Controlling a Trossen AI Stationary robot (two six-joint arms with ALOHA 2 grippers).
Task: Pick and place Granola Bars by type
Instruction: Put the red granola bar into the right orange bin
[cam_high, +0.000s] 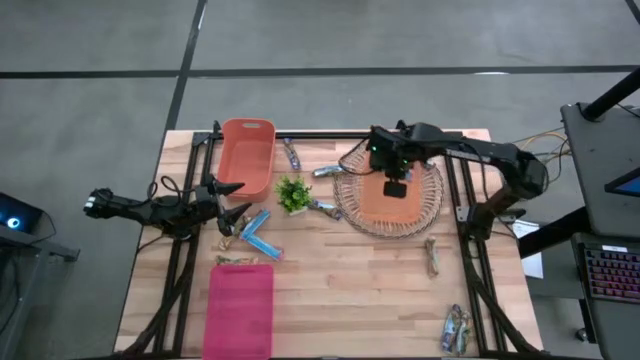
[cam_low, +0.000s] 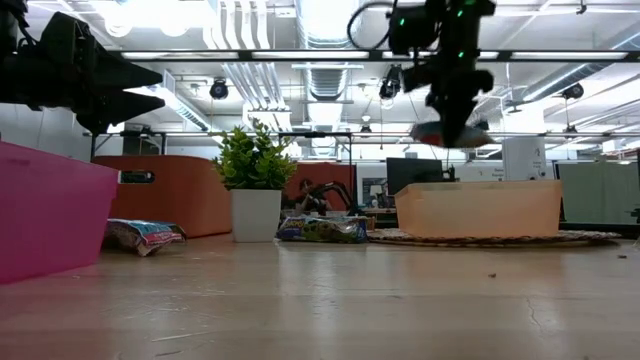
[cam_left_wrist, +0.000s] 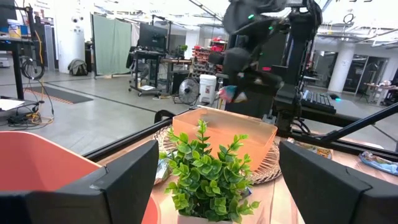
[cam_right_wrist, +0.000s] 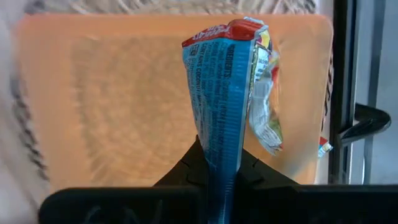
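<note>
My right gripper (cam_high: 396, 187) hangs over the shallow orange tray (cam_high: 372, 205) on the round woven mat (cam_high: 430, 205). It points down and is shut on a blue-wrapped granola bar (cam_right_wrist: 225, 93). That bar also shows in the low view (cam_low: 443, 133), well above the tray (cam_low: 478, 208). My left gripper (cam_high: 240, 198) waits open and level at the table's left, facing the small green plant (cam_high: 293, 193). Other granola bars lie flat on the table: two bright blue ones (cam_high: 256, 236), one by the orange bin (cam_high: 290, 155), and one near the mat (cam_high: 328, 171). My right gripper pinches one end of the blue bar (cam_right_wrist: 219, 163) between its two fingers, coming from above and pointing down. The bar sticks out past the fingertips toward the tray, its crumpled wrapper end (cam_right_wrist: 249, 31) farthest from them. It is lifted clear of the tray.
An orange bin (cam_high: 247, 155) stands at the far left and a pink bin (cam_high: 240, 310) at the near left. More bars lie right of centre (cam_high: 432, 256) and at the near right (cam_high: 455, 328). Black frame rails (cam_high: 468, 250) run along both table sides.
</note>
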